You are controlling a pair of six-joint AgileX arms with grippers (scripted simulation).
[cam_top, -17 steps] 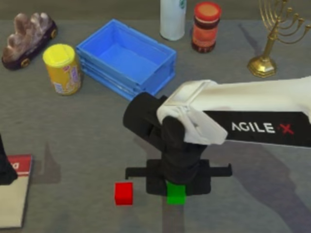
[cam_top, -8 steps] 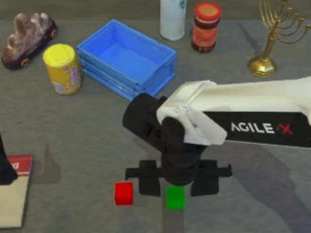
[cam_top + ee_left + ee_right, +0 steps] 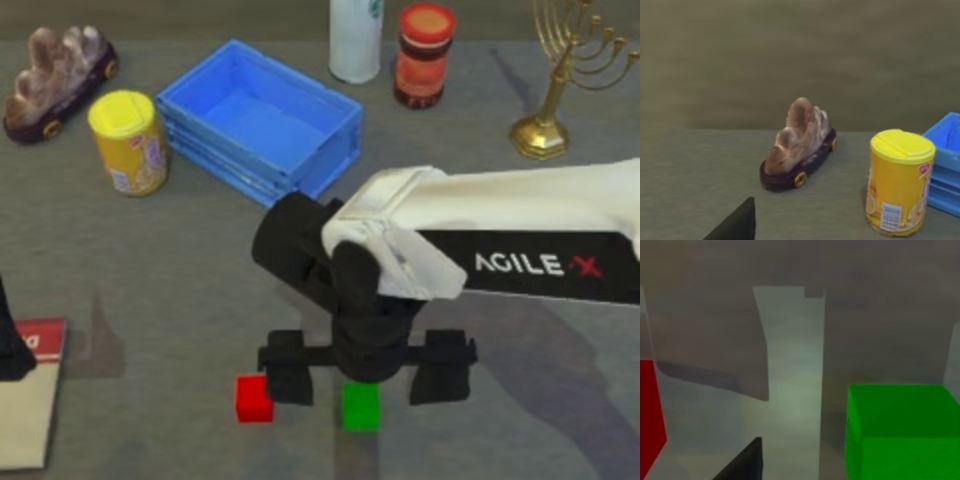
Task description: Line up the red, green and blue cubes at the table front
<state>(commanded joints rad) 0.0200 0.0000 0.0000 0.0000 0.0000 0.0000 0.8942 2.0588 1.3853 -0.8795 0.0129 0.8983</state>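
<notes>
The green cube [image 3: 361,407] [image 3: 900,430] rests on the table [image 3: 150,300] near its front edge. The red cube [image 3: 254,398] [image 3: 650,410] sits a short way to its left, roughly in line with it. My right gripper [image 3: 365,384] hangs over the green cube, open wide, with one finger [image 3: 290,380] close to the red cube and the other off to the right. Nothing is held between them. The blue cube is out of view. My left gripper [image 3: 10,350] stays parked at the table's left edge.
A blue slatted crate [image 3: 262,118], a yellow can [image 3: 128,142], a toy car with a brown load [image 3: 60,80], a white bottle [image 3: 356,38], a red jar [image 3: 424,55] and a gold candelabrum [image 3: 570,75] stand along the back. A red-and-white book [image 3: 30,400] lies front left.
My right gripper has let go of the green cube and spread its fingers wide. The cube stays on the table beside the red one. The left arm has not moved.
</notes>
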